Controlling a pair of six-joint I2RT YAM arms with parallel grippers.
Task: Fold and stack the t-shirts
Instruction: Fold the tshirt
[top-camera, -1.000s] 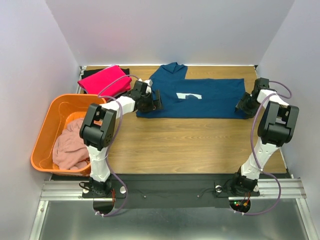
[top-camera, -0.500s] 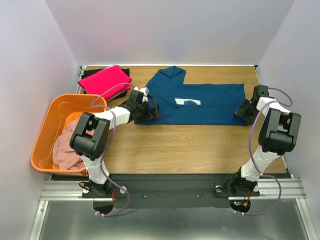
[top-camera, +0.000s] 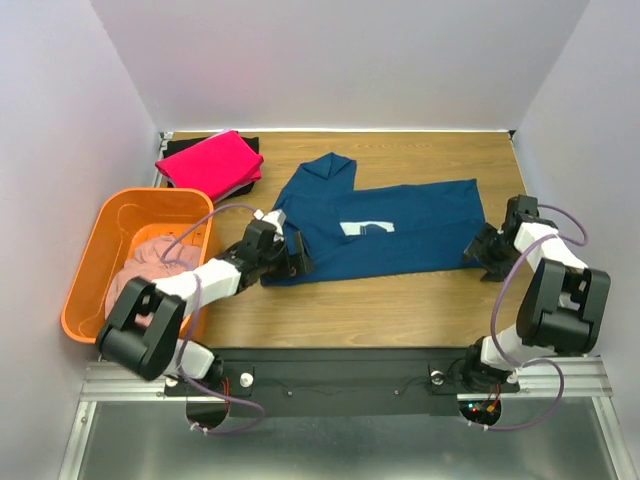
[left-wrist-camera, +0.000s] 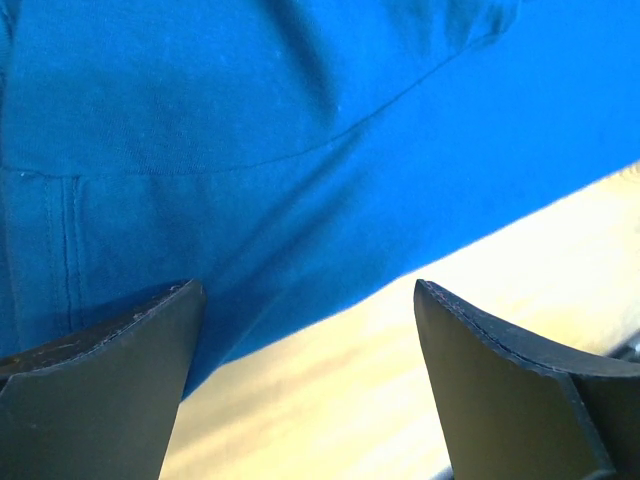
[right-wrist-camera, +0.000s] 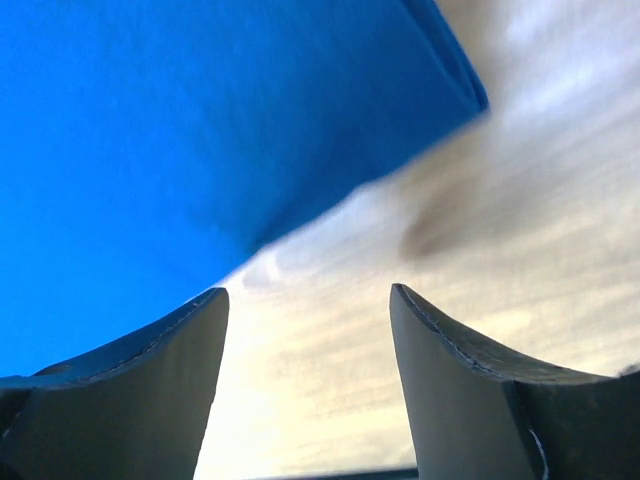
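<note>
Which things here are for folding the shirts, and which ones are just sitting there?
For the job:
navy blue t-shirt
bright pink t-shirt
black t-shirt under the pink one
pale pink t-shirt, lying in the basket

Just there:
orange basket
wooden table

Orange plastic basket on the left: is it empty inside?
No, a crumpled pale pink cloth tee lies inside the orange plastic basket.

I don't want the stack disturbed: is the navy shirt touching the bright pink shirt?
Apart. The top view shows a strip of bare table between the navy shirt and the bright pink shirt.
</note>
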